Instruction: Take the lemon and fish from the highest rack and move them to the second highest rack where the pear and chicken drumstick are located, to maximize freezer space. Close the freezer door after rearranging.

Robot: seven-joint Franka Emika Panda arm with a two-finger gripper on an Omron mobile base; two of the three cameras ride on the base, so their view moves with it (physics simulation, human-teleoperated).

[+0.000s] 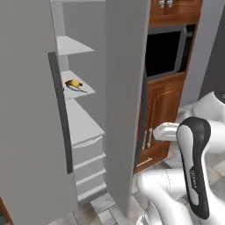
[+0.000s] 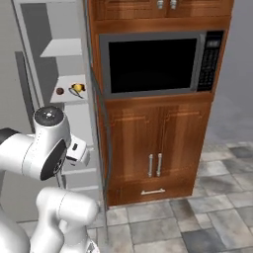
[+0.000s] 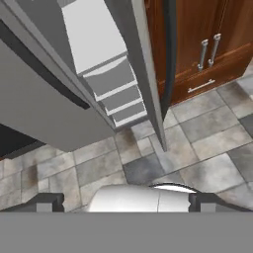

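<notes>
My gripper (image 3: 126, 201) wide open, empty, aimed at floor. Lemon (image 1: 74, 83) on shelf (image 1: 81, 90) at 11 o'clock, well apart, between freezer doors (image 1: 26, 132).

Open freezer (image 2: 54, 74), lemon (image 2: 77, 88) on rack (image 2: 66, 95), microwave (image 2: 158, 62) beside

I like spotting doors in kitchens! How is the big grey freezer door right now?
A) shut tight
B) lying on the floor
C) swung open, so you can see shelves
C: the freezer door stands swung out, and the white shelves inside show, one with a small yellow item on it.
</notes>
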